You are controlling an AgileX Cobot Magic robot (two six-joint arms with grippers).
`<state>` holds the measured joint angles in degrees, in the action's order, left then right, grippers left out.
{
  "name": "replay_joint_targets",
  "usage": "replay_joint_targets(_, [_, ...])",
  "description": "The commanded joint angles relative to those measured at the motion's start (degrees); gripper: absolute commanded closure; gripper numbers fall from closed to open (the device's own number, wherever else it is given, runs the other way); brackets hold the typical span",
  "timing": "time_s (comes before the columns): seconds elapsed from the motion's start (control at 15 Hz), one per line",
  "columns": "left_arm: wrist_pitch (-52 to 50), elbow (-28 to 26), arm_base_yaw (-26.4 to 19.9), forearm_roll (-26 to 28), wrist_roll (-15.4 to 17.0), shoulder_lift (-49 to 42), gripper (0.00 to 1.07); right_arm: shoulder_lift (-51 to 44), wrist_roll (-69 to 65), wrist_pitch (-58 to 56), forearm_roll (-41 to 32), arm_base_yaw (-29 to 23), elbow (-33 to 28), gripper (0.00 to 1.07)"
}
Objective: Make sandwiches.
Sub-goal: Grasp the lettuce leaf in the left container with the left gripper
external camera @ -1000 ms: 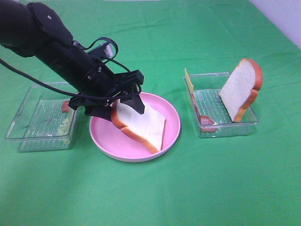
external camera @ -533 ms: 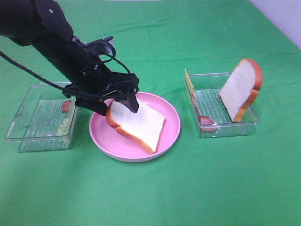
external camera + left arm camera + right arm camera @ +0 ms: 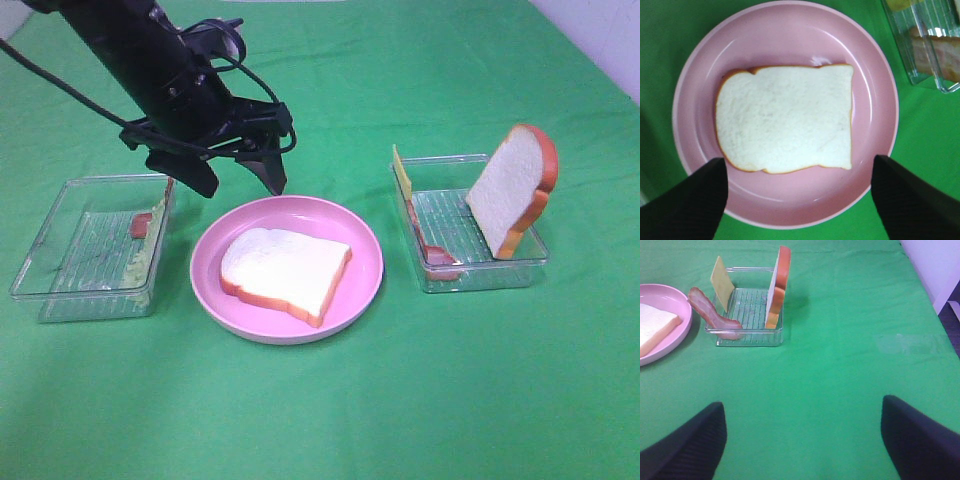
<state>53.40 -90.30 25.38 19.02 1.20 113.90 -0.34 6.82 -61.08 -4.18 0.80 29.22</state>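
White toy bread slice (image 3: 285, 272) lying flat on the round pink plate (image 3: 368, 275) in the middle, clear plastic left tray (image 3: 80, 250) beside it holding pale green lettuce (image 3: 140, 265), clear plastic right tray (image 3: 490, 272) opposite, second bread slice (image 3: 508, 190) leaning upright inside, square yellow cheese (image 3: 401, 170) and reddish bacon strip (image 3: 432, 255) at its plate-side end

You can read no text, label, brand, number or sign in any of the three views. The white toy bread slice with orange-brown crust (image 3: 285, 272), the round pink plate (image 3: 371, 262), the two clear plastic trays (image 3: 62, 262) (image 3: 500, 272) and the green cloth on the tabletop (image 3: 450, 400) show you only plain surfaces.
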Motion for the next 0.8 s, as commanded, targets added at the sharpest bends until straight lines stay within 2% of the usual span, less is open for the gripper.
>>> replay_joint_targets(0.07, [7.28, -3.78, 0.11, -6.36, 6.25, -0.29, 0.31, -0.8, 0.69, 0.34, 0.0, 0.11, -0.29, 0.28])
replay_joint_targets(0.4, [19.65, -9.63, -0.34, -16.33, 10.49, -0.29, 0.31, -0.8, 0.69, 0.34, -0.06, 0.11, -0.29, 0.28])
replay_joint_targets(0.53, [20.34, -9.45, -0.34, -18.62, 10.77, -0.29, 0.31, -0.8, 0.69, 0.34, -0.06, 0.11, -0.29, 0.28])
replay_joint_targets(0.8, [20.34, -8.82, -0.34, -24.29, 14.32, -0.17, 0.31, -0.8, 0.69, 0.34, -0.06, 0.11, -0.29, 0.28])
